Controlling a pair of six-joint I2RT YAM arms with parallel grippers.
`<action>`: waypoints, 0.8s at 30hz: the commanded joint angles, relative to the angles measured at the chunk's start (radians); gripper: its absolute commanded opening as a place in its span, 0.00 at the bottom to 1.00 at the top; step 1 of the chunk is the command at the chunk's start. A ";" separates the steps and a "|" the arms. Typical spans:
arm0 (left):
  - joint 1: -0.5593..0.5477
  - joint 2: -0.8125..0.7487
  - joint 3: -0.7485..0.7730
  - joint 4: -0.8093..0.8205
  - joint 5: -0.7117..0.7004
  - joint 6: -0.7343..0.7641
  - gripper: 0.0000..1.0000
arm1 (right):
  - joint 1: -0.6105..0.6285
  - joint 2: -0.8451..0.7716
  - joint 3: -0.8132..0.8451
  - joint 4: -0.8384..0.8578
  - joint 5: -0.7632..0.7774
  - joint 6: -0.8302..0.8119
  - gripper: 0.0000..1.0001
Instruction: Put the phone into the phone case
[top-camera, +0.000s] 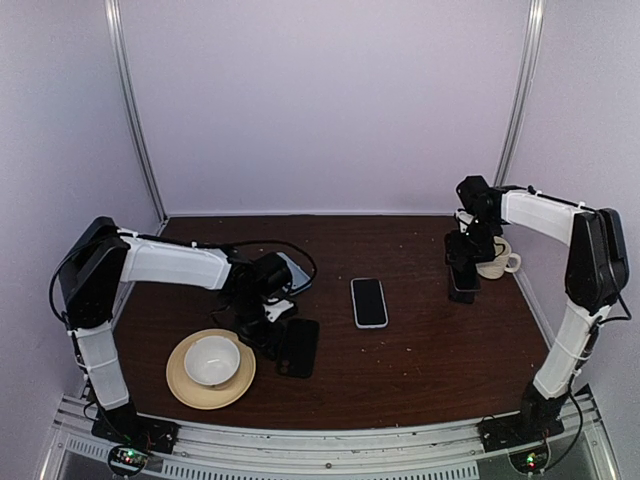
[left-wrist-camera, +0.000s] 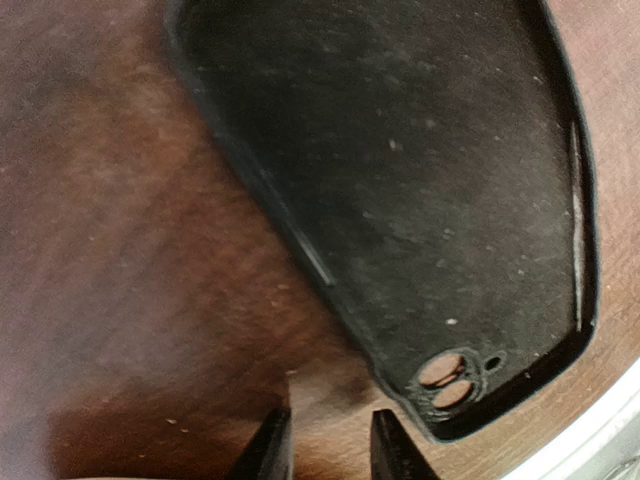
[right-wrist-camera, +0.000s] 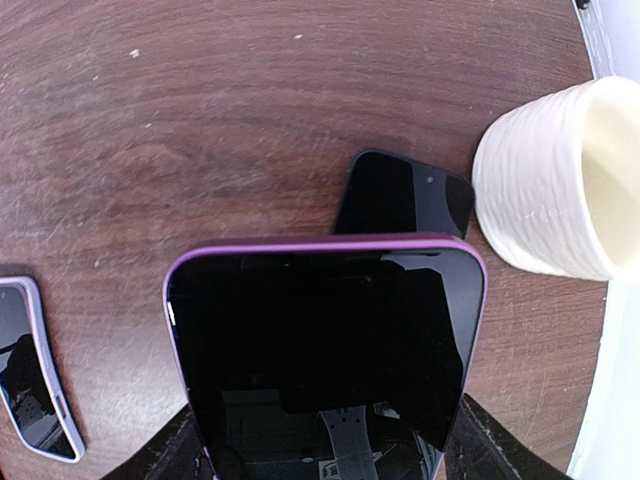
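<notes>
In the top view, the phone case (top-camera: 298, 347) is seen flat on the desk (top-camera: 420, 370), at 3 o'clock of the left fingers (top-camera: 262, 333).

In the left wrist view, these fingers (left-wrist-camera: 268, 450) are held narrowly parted and empty, with the case (left-wrist-camera: 420, 200) at 1 o'clock, apart from them.

In the right wrist view, a purple-rimmed phone (right-wrist-camera: 320, 350) is clamped by the right fingers (right-wrist-camera: 490, 445). The phone (right-wrist-camera: 400, 195) is seen at 12 o'clock beyond it, lying beside a cup (right-wrist-camera: 550, 180).

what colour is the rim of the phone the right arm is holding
Purple, around the phone with its glossy black screen; the right wrist view shows it best.

Top external: high behind arm bases, looking down over whole tabletop (top-camera: 420, 350). Left wrist: close, straight down onto black phone case (left-wrist-camera: 420, 200). Right wrist: close, downward; shares light-rimmed phone (right-wrist-camera: 30, 370) with top view.
</notes>
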 joint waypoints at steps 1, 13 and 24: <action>0.000 -0.029 0.031 0.032 0.047 0.027 0.36 | 0.021 -0.067 -0.032 0.010 0.003 0.004 0.38; 0.002 0.080 0.187 0.081 0.020 -0.079 0.69 | 0.048 -0.143 -0.073 -0.008 0.003 0.004 0.38; 0.006 0.138 0.185 0.037 -0.037 -0.040 0.43 | 0.067 -0.211 -0.062 -0.051 0.004 -0.015 0.37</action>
